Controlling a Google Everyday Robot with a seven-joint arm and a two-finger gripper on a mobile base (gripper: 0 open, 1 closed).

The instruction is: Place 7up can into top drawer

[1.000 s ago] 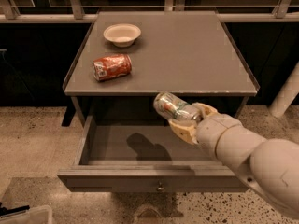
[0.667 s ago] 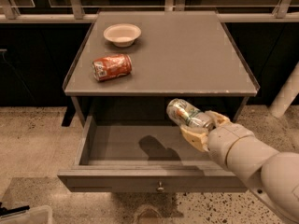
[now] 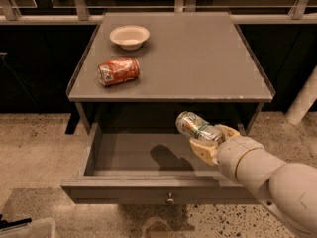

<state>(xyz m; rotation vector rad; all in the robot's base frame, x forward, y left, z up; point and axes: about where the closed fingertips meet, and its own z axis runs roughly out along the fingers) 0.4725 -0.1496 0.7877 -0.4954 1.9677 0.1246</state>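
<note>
Camera view. Over the last second the gripper [image 3: 214, 137] has carried the 7up can [image 3: 197, 126] rightward and lower, toward the right half of the open top drawer [image 3: 124, 190]. Its shadow [image 3: 167, 157] has slid right along the drawer floor with it; the orange-red can [image 3: 119, 71] and bowl [image 3: 129, 36] on the cabinet top [image 3: 198, 58] have not moved.

Fingers are clamped on the can's rear end, one tan finger beneath it, the other beside it; the can lies tilted, nearly on its side, free end pointing up-left. It hangs over the drawer cavity, just below the cabinet's front edge, and as far as I can judge is apart from floor and walls. My reading: the sideways hold keeps the can low enough to pass under that edge.

Containers: the drawer is pulled well out and I see nothing in it but the shadow; the bowl looks empty.

Step in hand, by my judgement: lower and release; not yet done.
</note>
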